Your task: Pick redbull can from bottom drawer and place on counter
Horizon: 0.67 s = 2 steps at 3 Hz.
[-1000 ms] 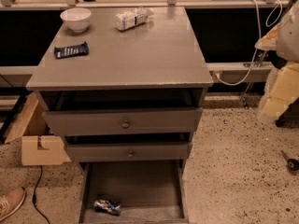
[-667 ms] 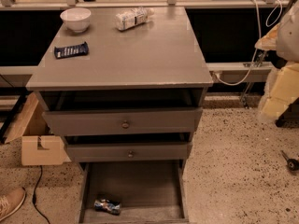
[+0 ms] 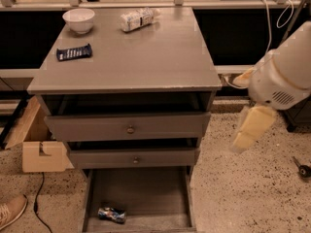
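The redbull can (image 3: pixel 112 214) lies on its side in the front left of the open bottom drawer (image 3: pixel 146 188). The counter (image 3: pixel 146 57) is the grey top of the cabinet. My arm comes in from the right. Its white housing and cream end piece, the gripper (image 3: pixel 249 128), hang beside the cabinet's right side at the height of the upper drawers. That is well above and to the right of the can, touching nothing.
On the counter stand a white bowl (image 3: pixel 78 19), a lying plastic bottle (image 3: pixel 138 18) and a dark blue packet (image 3: pixel 74 52). The two upper drawers (image 3: pixel 129 127) are slightly pulled out. A cardboard box (image 3: pixel 41 152) and a shoe (image 3: pixel 10 211) are on the floor at left.
My arm has swung left and down, closer to the cabinet's right side. The can, the drawers and the counter items have not moved.
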Available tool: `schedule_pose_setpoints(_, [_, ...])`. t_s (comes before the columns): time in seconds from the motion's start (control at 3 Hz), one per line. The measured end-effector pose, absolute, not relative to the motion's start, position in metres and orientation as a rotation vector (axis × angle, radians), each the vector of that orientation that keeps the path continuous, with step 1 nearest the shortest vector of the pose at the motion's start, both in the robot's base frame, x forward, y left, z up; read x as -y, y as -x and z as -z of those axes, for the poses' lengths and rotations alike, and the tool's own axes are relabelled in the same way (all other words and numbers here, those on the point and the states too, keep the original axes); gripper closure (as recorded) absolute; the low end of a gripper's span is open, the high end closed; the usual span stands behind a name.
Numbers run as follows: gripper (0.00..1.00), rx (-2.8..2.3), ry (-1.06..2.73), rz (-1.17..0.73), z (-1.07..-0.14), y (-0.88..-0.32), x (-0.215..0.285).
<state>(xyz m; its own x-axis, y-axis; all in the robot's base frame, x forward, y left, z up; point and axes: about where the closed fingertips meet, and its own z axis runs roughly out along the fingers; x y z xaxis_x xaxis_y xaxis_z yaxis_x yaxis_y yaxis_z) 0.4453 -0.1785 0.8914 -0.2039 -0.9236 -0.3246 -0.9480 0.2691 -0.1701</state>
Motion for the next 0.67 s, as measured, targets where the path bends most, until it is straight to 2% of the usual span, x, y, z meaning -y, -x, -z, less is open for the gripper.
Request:
schedule_pose_setpoints(0.33, [0.00,-2.137,1.666,-0.240,-0.8381,-0.4508,0.1359])
schedule_pose_setpoints(0.67, [0.00,-2.137,1.666,-0.240,-0.8381,-0.4508,0.1358])
